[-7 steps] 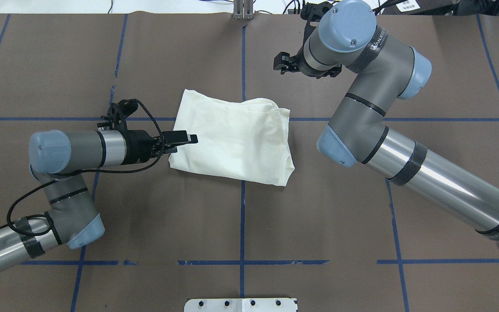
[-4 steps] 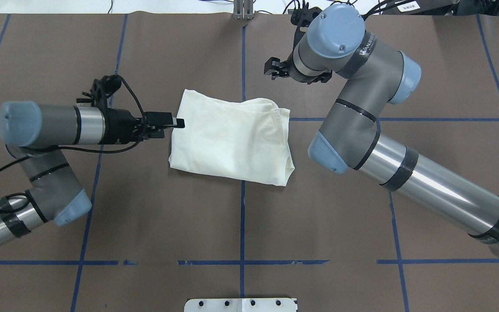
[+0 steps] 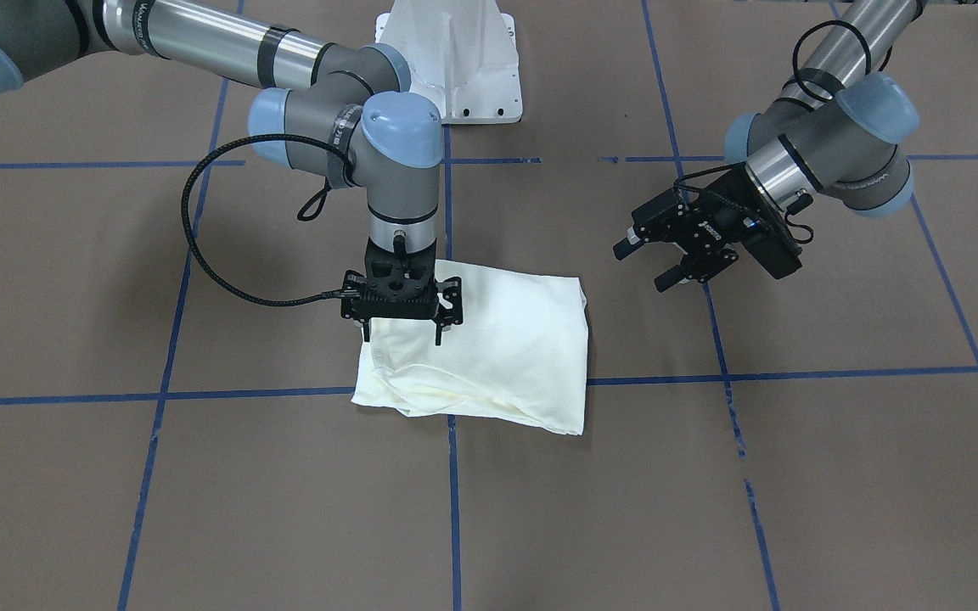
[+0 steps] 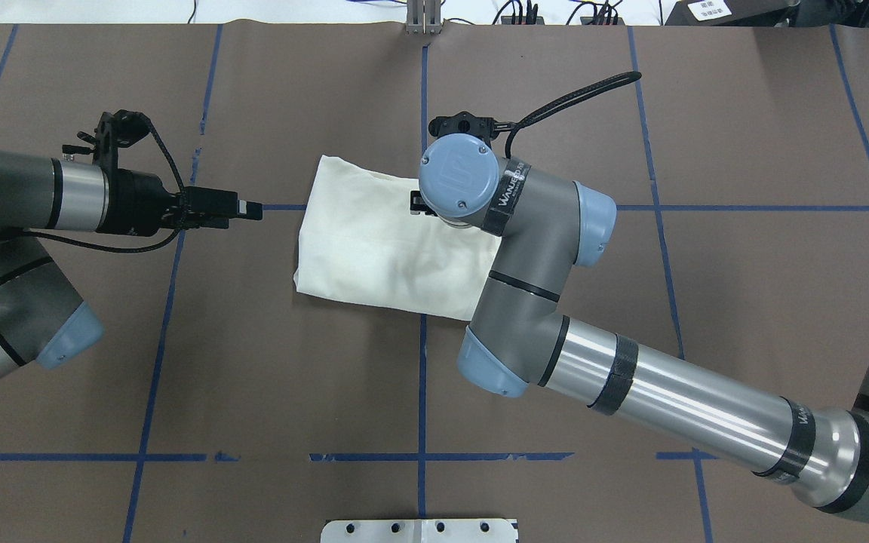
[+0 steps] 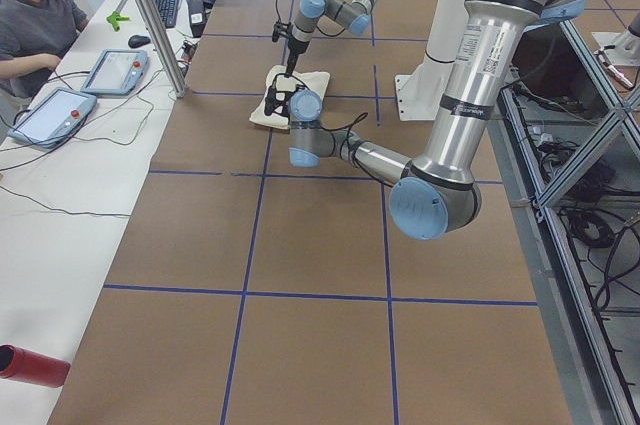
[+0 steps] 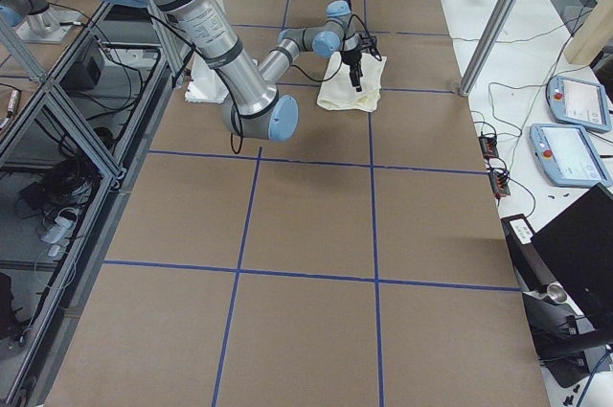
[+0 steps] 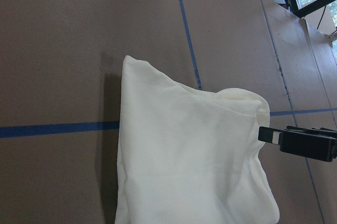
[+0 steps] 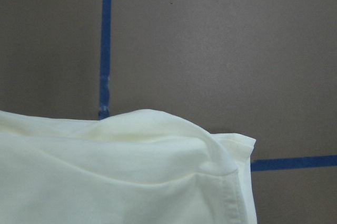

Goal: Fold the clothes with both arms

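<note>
right gripper (image 3: 402,333) hangs over the folded cream shirt (image 3: 506,356), jaws spread; left gripper (image 3: 643,265) (also spread) sits beside it, not touching

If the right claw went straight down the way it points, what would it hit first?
The folded cream T-shirt, near its edge. The right claw hangs open directly above it, though its height is unclear.
</note>
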You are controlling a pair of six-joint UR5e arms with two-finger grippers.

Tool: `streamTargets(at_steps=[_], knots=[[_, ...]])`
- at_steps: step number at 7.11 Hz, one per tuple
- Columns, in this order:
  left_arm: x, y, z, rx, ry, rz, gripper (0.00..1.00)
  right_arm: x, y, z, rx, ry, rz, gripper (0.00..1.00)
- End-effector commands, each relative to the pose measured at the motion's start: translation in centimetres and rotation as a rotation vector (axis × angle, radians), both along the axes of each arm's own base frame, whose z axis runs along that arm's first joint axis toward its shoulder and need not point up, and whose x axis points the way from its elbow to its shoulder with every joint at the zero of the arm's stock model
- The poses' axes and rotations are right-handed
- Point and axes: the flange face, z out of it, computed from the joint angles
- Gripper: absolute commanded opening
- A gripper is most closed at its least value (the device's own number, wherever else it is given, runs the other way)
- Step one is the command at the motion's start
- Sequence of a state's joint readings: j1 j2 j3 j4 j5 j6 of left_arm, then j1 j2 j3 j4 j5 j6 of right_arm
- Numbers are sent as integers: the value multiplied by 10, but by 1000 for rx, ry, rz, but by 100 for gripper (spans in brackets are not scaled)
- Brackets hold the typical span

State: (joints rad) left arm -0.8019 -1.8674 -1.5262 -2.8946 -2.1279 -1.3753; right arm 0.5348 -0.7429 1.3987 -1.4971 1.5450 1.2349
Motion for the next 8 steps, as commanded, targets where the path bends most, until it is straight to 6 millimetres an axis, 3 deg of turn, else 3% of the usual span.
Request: streamTargets(at_steps=[1,2,4,5,6,7,8], knots=[[0,0,0,0,-1,-1,99,-11,-15,42,28,125,-14,100],[0,0,0,-1,0,-1,99,1,-32,59,27,164,-11,100],[1,1,1,-2,-1,-1,99,49,-67,112,62,277,-71,100],[2,-1,1,-2,-1,-26,99,70,-84,109,74,277,-75,100],[3,-2,2,-6,-3,-31,99,87,-96,92,50,211,-74,100],[3,-2,3,-8,-5,-31,99,121,-101,54,38,21,-116,100],[3,-6,2,-28,-27,-39,99,170,-98,31,26,-132,-162,100]])
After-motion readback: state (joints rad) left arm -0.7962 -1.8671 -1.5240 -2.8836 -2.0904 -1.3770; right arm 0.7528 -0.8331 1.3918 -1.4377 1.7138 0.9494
